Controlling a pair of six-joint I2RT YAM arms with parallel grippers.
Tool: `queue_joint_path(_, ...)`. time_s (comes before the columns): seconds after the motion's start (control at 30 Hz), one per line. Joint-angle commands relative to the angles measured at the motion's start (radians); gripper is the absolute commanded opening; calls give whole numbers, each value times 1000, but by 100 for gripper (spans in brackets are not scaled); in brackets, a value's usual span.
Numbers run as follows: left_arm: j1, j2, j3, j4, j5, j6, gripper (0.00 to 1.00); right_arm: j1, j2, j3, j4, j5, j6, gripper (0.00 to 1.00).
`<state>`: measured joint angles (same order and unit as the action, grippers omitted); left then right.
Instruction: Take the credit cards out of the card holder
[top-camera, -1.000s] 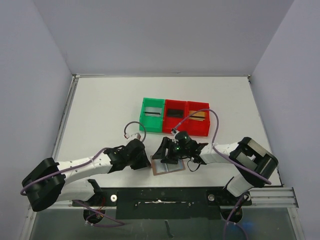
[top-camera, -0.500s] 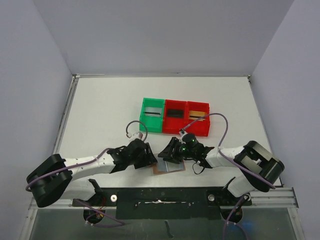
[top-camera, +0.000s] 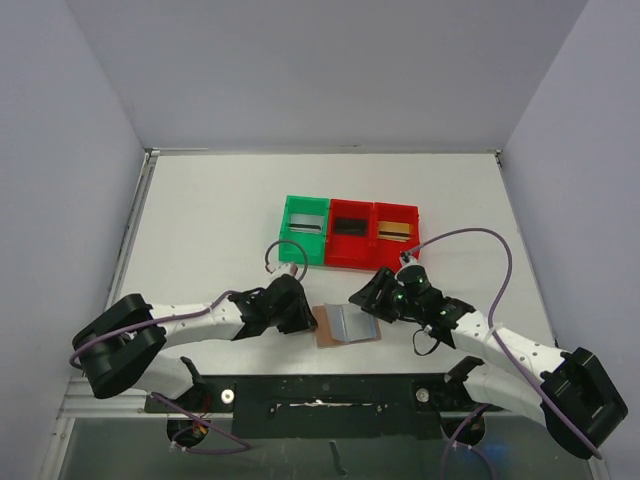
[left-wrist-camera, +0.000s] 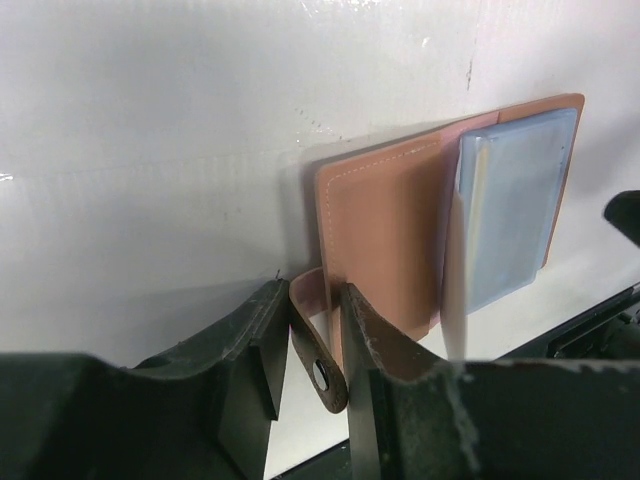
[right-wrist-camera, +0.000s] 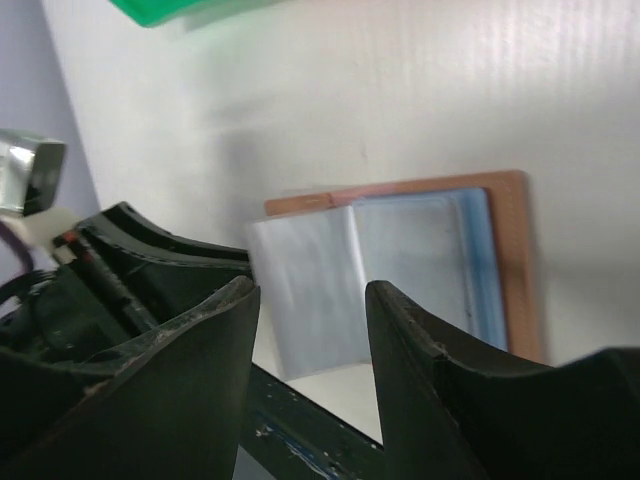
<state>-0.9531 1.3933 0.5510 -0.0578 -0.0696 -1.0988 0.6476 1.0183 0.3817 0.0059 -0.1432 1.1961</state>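
The right gripper (top-camera: 362, 298) has drawn back off the card holder (top-camera: 348, 325), jaws apart, empty; the left gripper (top-camera: 307, 321) pinches its tab (left-wrist-camera: 318, 350).

Place: robot lab cell — plain grey walls (top-camera: 330, 70) | white table (top-camera: 200, 230) | mounting rail (top-camera: 330, 395)

Card holder (top-camera: 348, 325): tan-brown leather, lying open and flat on the table, pale blue sleeves up, between left gripper (left-wrist-camera: 310, 300) and right gripper (right-wrist-camera: 310, 300). Its snap tab (left-wrist-camera: 322, 370) sits between the left gripper's fingers. Beyond both grippers, outside the holder: grey card (top-camera: 305, 228), black card (top-camera: 350, 226), gold card (top-camera: 398, 231).
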Motion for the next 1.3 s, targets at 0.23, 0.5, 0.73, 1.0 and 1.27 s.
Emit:
queue_joint_path(0.23,-9,21,39,48,58,31,25,-5,-15,21,-220,64,-64,47)
queue_joint_path(0.5,-9,35,36,58,69,34,16,-4,52,22,-179,26,-90,44)
queue_joint_path(0.73,-9,60,61,56,82,55,8,6,84,44,-118,-16,-109,40)
queue_joint_path(1.0,-9,75,68,55,87,59,5,14,90,50,-72,-57,-121,33)
queue_joint_path(1.27,-9,72,64,49,86,59,2,27,70,70,-140,14,-110,41)
